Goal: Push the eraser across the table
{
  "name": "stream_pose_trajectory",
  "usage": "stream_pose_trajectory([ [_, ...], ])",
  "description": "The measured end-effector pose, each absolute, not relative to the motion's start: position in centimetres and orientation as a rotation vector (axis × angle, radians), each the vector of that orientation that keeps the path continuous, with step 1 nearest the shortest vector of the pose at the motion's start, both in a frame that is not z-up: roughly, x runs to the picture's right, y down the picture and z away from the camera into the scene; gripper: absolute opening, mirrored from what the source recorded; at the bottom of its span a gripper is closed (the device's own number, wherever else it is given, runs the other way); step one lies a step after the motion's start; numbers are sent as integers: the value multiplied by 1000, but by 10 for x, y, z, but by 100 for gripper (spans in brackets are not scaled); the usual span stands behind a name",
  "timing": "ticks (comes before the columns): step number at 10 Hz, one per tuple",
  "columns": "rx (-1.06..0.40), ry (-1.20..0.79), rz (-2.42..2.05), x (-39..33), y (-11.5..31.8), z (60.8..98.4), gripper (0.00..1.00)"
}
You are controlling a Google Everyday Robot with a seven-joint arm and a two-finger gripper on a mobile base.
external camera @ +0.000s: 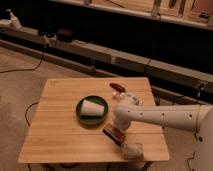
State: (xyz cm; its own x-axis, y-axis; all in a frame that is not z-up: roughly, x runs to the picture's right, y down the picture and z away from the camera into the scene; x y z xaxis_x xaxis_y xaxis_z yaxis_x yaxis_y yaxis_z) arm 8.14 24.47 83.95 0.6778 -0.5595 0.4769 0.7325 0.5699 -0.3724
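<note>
Worktop (52, 132): green plate (79, 111) carrying a pale cup (92, 107) sits left of the gripper, apart from it. Eraser (113, 134) lies right at the gripper (121, 127), on its front-left side, near the front edge; can't resolve contact. Gripper is low over the worktop, mid-right, at the end of the white arm (165, 116) reaching in from the right. Clamped or released: can't tell. Red object (117, 86) behind it, near the far edge. Speckled packet (132, 150) just front-right of it, close to the eraser.
</note>
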Motion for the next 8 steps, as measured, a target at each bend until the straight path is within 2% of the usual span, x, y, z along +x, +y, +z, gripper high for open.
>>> stream_pose_trajectory([
  [8,-592,-426,-788,26,257,830,0],
])
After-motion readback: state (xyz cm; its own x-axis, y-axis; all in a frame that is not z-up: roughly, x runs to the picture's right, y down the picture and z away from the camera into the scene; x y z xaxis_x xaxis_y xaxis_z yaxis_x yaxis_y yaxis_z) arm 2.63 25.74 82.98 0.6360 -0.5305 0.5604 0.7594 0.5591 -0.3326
